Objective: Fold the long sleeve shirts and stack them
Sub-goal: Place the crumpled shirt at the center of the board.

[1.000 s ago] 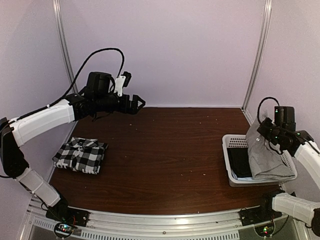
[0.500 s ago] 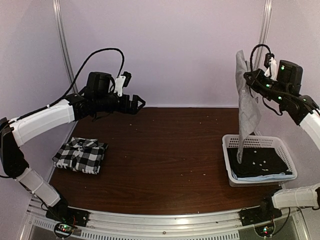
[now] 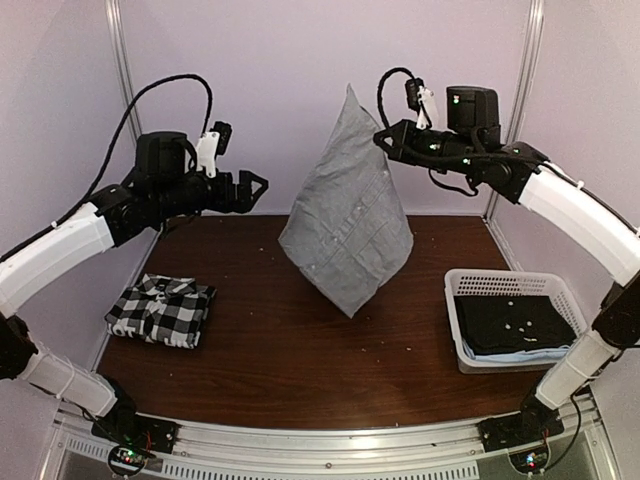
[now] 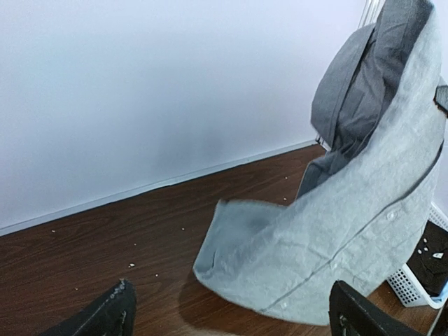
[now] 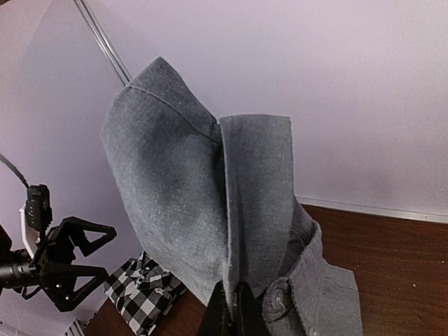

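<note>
Right gripper (image 3: 381,138) is pinched tight on the grey shirt (image 3: 345,225), dangling it in the air over the middle of the table (image 3: 300,360). Left gripper (image 3: 256,186) is raised and wide open, holding nothing. The checked shirt (image 3: 160,310) lies folded near the table's left edge

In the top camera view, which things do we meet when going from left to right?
checked shirt → left gripper → grey shirt → white basket
</note>
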